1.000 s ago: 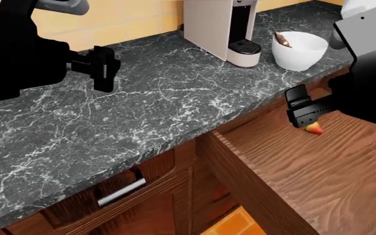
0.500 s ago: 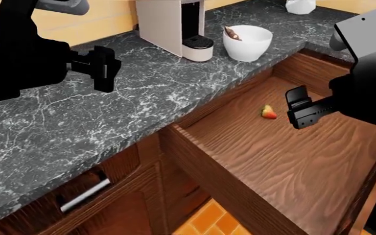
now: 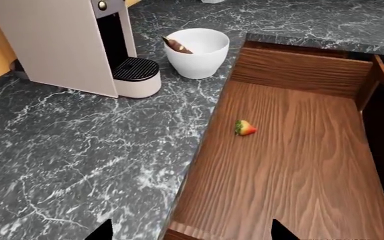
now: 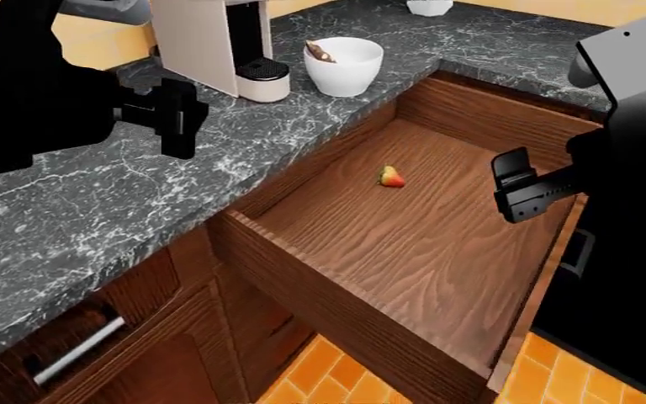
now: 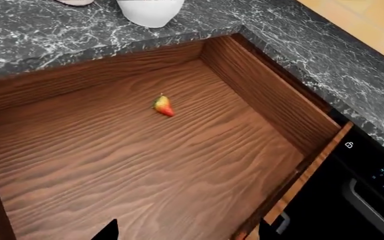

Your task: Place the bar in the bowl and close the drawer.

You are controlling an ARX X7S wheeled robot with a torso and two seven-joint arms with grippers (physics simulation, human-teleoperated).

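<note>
The brown bar [image 4: 320, 52] leans inside the white bowl [image 4: 346, 67] on the dark marble counter, next to the coffee machine; both also show in the left wrist view, the bar [image 3: 177, 46] in the bowl [image 3: 197, 52]. The wooden drawer [image 4: 413, 236] stands pulled far out, its floor [image 5: 145, 165] bare but for a strawberry. My left gripper [image 4: 177, 118] hovers open over the counter, empty, near the drawer's side wall [image 3: 190, 232]. My right gripper [image 4: 514, 187] hangs open and empty above the drawer's right side [image 5: 188, 232].
A small strawberry [image 4: 390, 177] lies mid-drawer. A coffee machine [image 4: 216, 38] stands left of the bowl, a white jar [image 4: 430, 7] behind. A black oven front [image 4: 621, 320] flanks the drawer's right. A silver-handled drawer [image 4: 76, 353] sits lower left. Orange floor tiles show below.
The head view has swung right and back: counter, bowl and coffee machine slid left and up in it, and the whole open drawer now shows. Both grippers keep their places in the view.
</note>
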